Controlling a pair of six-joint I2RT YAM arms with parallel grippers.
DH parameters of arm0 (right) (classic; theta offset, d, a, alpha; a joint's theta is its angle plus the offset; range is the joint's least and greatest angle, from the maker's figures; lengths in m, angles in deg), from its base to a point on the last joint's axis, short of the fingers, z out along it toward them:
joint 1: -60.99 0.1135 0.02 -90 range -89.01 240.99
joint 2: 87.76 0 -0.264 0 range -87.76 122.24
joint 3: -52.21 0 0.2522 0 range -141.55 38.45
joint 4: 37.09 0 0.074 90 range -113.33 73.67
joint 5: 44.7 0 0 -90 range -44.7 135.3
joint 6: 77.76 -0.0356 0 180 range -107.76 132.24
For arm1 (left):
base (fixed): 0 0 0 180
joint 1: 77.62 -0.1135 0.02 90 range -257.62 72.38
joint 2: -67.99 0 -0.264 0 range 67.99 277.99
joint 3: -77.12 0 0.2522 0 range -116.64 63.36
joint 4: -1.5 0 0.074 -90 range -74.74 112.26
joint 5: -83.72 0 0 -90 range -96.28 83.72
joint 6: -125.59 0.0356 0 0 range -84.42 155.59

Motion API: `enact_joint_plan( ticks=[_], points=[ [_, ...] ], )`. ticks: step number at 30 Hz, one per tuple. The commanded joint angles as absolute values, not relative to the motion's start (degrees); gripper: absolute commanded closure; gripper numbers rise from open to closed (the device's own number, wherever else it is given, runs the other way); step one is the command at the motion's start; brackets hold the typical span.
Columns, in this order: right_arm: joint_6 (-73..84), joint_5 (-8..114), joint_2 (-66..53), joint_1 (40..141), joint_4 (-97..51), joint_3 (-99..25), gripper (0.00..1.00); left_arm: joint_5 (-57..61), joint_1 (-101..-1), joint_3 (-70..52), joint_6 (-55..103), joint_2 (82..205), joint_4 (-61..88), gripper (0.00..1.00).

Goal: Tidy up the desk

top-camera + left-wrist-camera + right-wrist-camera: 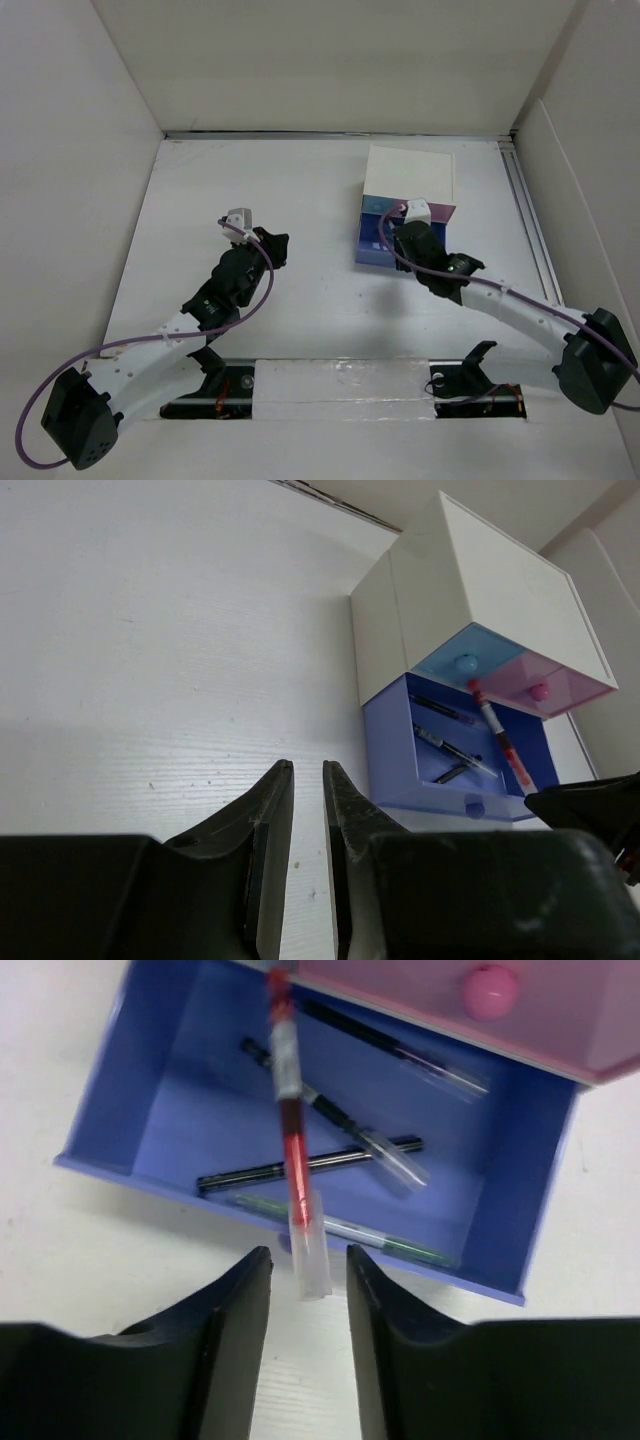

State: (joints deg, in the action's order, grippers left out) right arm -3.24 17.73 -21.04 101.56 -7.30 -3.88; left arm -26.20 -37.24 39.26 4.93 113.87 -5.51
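Note:
The desk is a white tabletop between white walls. A small white drawer box stands at the back right, and its lower blue drawer is pulled open with several pens inside. A red pen leans across the drawer's front edge, and its clear cap end sticks out between my right fingers without touching them. My right gripper is open just in front of the drawer. My left gripper is empty, its jaws nearly together, high over bare desk left of the box.
A pink drawer and a light-blue drawer sit closed above the open one. A black pen and a green pen lie in the blue drawer. Walls enclose the desk on three sides.

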Motion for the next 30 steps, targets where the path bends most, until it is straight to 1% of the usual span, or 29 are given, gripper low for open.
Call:
enact_joint_plan(
  ticks=[1,3,6,7,9,10,12,14,15,16,17,18,20,21,23,24,26,27,30],
  points=[
    [-6.12,12.52,-21.84,100.71,-5.31,-6.82,0.55,-25.88,-37.37,39.45,4.82,113.16,-8.03,0.85],
    [-6.04,12.16,-22.36,100.71,-5.57,-7.08,0.48,-25.88,-37.37,39.54,4.91,113.16,-7.94,0.85],
    [-5.60,13.74,-24.91,101.24,-7.15,-6.12,0.48,-25.79,-37.37,39.54,4.82,112.99,-8.03,0.85],
    [-5.42,14.36,-25.96,102.02,-8.03,-5.59,0.55,-25.88,-37.37,39.54,4.91,113.07,-7.94,0.85],
    [-5.42,16.90,-27.98,102.55,-10.22,-3.14,0.78,-25.79,-37.37,39.54,4.91,113.25,-8.03,0.85],
    [-5.60,17.95,-28.42,102.56,-10.84,-2.26,0.99,-25.79,-37.37,39.54,4.82,113.16,-7.94,0.85],
    [-7.17,20.95,-28.95,102.56,-12.60,-0.24,1.00,-25.62,-37.37,39.45,4.82,113.25,-8.03,0.85],
    [-11.54,20.61,-28.96,103.09,-16.88,5.28,1.00,-25.44,-37.37,39.45,4.82,113.51,-8.20,0.85],
    [-11.58,20.60,-28.87,103.09,-16.91,5.31,1.00,-25.44,-37.37,39.45,4.82,113.51,-8.21,0.85],
    [-14.27,19.91,-28.78,103.09,-19.78,7.75,1.00,-25.27,-37.37,39.45,4.82,113.51,-8.38,0.85],
    [-15.34,19.46,-28.52,103.09,-21.38,8.82,0.94,-25.09,-37.37,39.45,4.82,113.69,-8.47,0.85],
    [-16.05,19.20,-28.26,103.09,-22.70,9.70,0.82,-24.91,-37.37,39.37,4.91,113.69,-8.56,0.85],
    [-18.16,17.09,-26.85,103.09,-26.49,10.93,0.74,-24.91,-37.37,39.45,4.82,113.78,-8.47,0.85],
    [-18.69,16.39,-26.33,103.09,-27.02,10.85,0.67,-24.82,-37.37,39.45,4.82,113.69,-8.47,0.85],
    [-19.66,13.76,-24.74,103.09,-28.25,10.76,0.64,-24.91,-37.37,39.45,4.82,113.43,-8.21,0.85],
    [-20.01,13.05,-24.22,103.09,-28.69,10.85,0.60,-24.91,-37.37,39.54,4.82,112.99,-8.29,0.85],
    [-20.45,12.34,-22.82,102.48,-30.62,11.37,0.58,-24.91,-37.37,39.72,4.82,112.55,-8.21,0.85],
    [-20.45,12.43,-22.20,101.95,-31.41,11.64,0.55,-24.91,-37.37,39.80,4.82,112.20,-8.21,0.85],
    [-20.80,13.91,-18.60,101.15,-34.22,11.73,0.54,-24.74,-37.37,39.80,4.82,112.19,-8.21,0.85]
  ],
)
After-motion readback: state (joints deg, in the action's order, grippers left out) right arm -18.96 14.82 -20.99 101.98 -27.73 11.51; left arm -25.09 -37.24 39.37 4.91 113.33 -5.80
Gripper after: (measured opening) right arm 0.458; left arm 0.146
